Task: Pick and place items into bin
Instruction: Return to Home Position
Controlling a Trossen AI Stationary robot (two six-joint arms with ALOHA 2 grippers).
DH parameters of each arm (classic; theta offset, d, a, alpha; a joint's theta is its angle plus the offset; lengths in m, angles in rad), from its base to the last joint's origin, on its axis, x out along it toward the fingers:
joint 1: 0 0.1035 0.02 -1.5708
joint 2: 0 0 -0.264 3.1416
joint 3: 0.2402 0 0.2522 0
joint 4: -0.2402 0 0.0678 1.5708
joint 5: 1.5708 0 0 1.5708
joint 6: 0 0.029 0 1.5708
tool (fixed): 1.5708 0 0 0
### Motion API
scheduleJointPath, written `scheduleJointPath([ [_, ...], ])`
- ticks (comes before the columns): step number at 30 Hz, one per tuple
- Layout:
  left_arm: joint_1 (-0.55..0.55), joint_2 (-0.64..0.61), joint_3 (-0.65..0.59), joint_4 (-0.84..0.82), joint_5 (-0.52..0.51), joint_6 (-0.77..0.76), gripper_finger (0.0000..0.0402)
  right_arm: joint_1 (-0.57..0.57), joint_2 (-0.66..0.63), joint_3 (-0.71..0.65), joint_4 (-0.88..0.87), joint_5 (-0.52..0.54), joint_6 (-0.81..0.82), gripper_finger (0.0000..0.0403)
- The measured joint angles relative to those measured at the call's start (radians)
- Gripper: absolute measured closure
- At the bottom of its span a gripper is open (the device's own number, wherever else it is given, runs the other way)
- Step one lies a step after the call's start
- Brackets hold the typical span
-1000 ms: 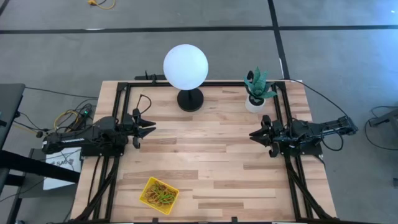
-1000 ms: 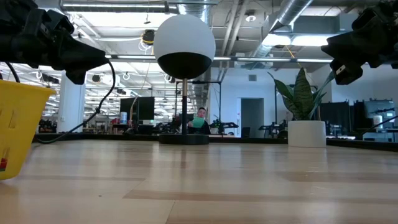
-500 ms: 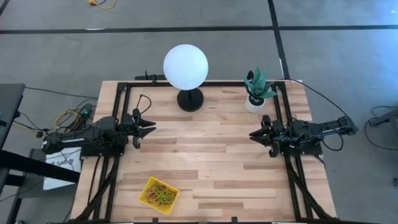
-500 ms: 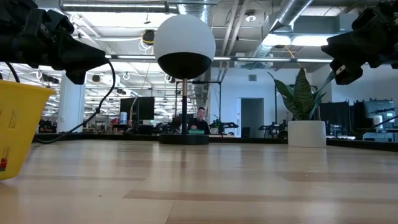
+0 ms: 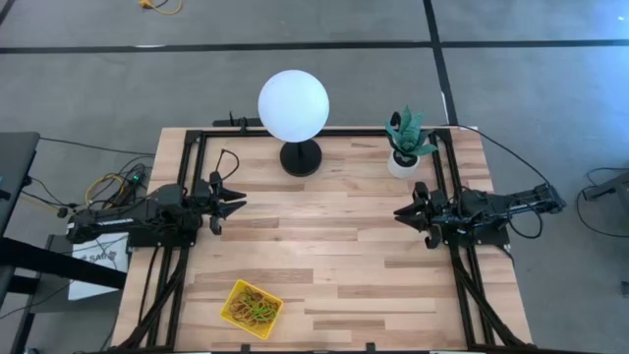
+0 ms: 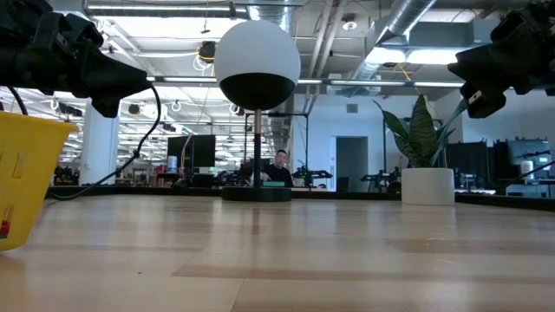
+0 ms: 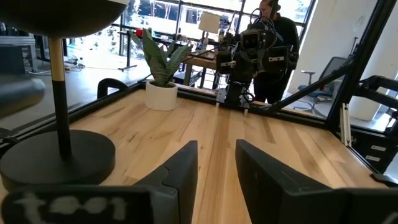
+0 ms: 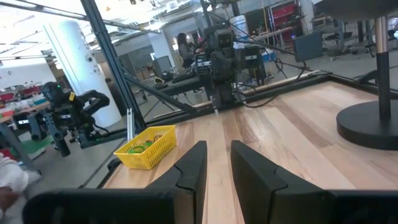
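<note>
Pale wooden tabletop [image 5: 334, 246] carries the thin coloured rubber-band loops [image 5: 253, 310] heaped inside the shallow bright yellow plastic bin [image 5: 228, 298] by its front-left corner, so left gripper [image 5: 241, 205] and right gripper [image 5: 399, 213] hang parted and empty at opposite sides, apparently parked, unobstructed by white globe lamp [image 5: 293, 106] or potted plant [image 5: 404, 147].

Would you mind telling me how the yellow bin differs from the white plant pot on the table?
The yellow bin is shallow and square, the white plant pot round. The bin lies on the left arm's side, the pot on the right arm's. The bin holds rubber bands, the pot a green plant. Both rest on the wooden table, untouched by the left gripper and right gripper.
</note>
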Motion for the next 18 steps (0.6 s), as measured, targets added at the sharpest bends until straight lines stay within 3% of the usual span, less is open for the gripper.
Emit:
scheduleJointPath([
  [18,0.0,0.0,0.0,0.0,0.0,-0.006,0.0304,0.0,0.0,0.0,0.0,0.0,0.0,0.0336],
])
